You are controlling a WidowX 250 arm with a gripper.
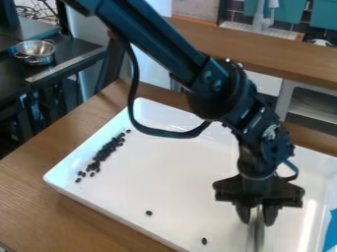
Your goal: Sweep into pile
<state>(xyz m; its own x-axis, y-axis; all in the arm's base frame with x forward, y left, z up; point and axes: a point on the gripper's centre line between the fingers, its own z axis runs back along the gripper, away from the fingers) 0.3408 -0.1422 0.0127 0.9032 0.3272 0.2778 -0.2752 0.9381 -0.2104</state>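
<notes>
"Beans [102, 155], most of them, lie in a loose band by the side wall at ten o'clock on the tray [164, 162]. Why there?"

"That wall would make a good backstop, I'd guess; they can bunch against it."

"And the strays?"

"One bean [149, 213] at half past seven, another bean [204, 241] at six. Both lie apart from the band, so the pile isn't finished."

"What about the hand [256, 217]?"

"Four o'clock, pointing down, nearly closed, fingers pinching a thin blade [256, 236]. It's held upright, probably so its flat side can push beans along. Whether its lower edge touches the tray, I can't tell."

"Next?"

"Probably sweep both strays towards ten o'clock. Lift the edge and a bean might slip under."
</notes>
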